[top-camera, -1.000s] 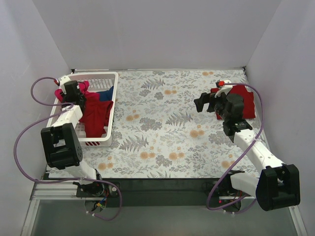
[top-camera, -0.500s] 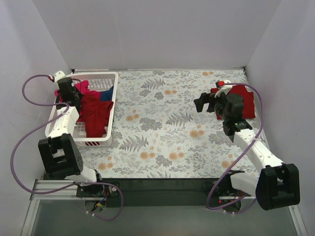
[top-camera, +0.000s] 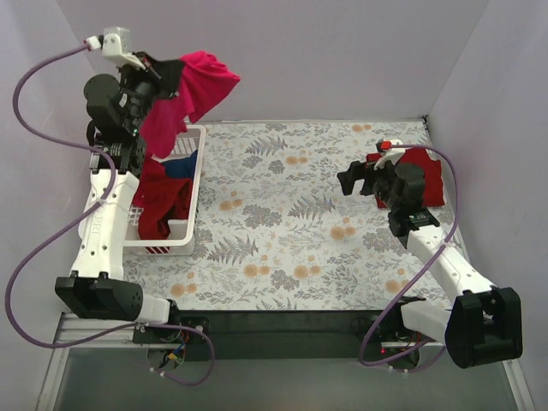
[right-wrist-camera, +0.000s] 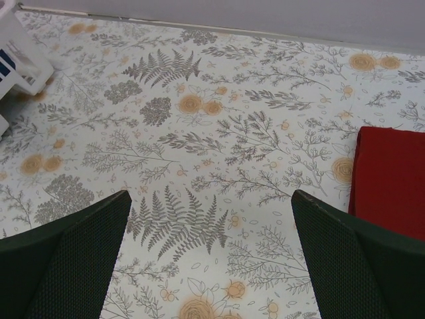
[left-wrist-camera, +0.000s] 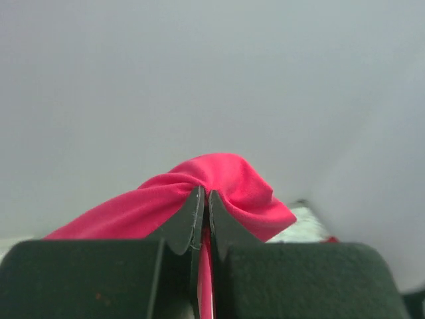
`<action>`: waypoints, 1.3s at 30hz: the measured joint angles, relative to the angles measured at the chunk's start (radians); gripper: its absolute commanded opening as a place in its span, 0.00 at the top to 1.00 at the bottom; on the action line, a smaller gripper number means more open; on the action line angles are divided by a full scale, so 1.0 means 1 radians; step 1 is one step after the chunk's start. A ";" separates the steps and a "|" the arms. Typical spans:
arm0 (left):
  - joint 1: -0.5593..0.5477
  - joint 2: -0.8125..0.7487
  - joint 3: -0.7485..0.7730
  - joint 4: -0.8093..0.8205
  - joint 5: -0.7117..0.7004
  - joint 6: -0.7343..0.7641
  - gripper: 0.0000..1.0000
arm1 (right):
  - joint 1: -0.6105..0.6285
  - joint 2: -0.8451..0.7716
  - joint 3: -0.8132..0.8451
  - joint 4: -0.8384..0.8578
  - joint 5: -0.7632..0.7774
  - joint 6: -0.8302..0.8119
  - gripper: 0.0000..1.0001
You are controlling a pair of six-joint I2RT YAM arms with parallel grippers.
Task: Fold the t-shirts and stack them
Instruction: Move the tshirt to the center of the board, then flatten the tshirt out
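Note:
My left gripper is raised high above the white basket and is shut on the bright pink-red t-shirt, which hangs from it. In the left wrist view the pink-red shirt bunches over the closed gripper. A dark maroon-red t-shirt and a blue one lie in the basket. My right gripper is open and empty above the table. A folded red t-shirt lies at the right edge, also in the right wrist view.
The table carries a floral-patterned cloth. White walls close the back and both sides. The basket's corner shows at the upper left of the right wrist view.
My left arm has swung up from the basket, lifting the pink-red t-shirt high out of it. The right arm has not moved.

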State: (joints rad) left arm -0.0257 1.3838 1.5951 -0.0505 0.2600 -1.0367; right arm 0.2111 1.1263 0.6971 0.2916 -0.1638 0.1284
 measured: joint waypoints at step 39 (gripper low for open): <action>-0.696 0.233 -0.750 0.243 -0.277 -0.097 0.42 | 0.166 -0.157 -0.197 -0.248 0.057 0.080 0.09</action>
State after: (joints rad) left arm -0.7219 1.6173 0.8455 0.1928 -0.0170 -1.1336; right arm 0.3771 0.9691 0.4999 0.0437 -0.1066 0.2089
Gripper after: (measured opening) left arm 0.576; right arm 0.907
